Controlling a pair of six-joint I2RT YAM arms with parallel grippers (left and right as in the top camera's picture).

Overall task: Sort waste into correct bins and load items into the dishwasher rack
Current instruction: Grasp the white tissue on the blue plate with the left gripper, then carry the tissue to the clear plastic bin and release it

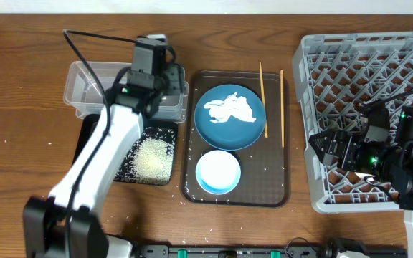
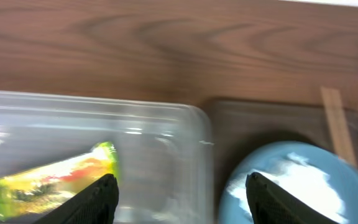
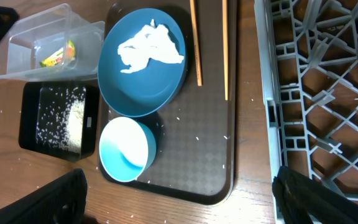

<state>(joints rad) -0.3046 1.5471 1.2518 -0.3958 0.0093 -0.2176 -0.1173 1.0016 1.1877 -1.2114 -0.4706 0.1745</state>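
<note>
My left gripper [image 2: 180, 186] hangs open over the right end of the clear tub [image 2: 166, 124], nothing between its fingers. The yellow-green snack wrapper [image 2: 48, 180] lies inside the tub, just left of the left finger. The dark blue plate [image 1: 229, 115] carries crumpled white tissue [image 1: 231, 109] and sits on the brown serving tray [image 1: 271, 179]. Below it stands the white bowl [image 1: 218, 172]. Two chopsticks [image 1: 262, 100] lie to the right of the plate. Rice [image 1: 153, 158] is heaped in the black tray [image 1: 95, 136]. My right gripper [image 3: 179, 186] is open and empty above the left part of the grey rack, to the right of the serving tray.
Loose rice grains are scattered on the wooden table [image 1: 20, 143] around the black tray and on the serving tray. The left arm [image 1: 106, 158] reaches across the black tray. The right arm's body [image 1: 400, 150] overhangs the rack's front part.
</note>
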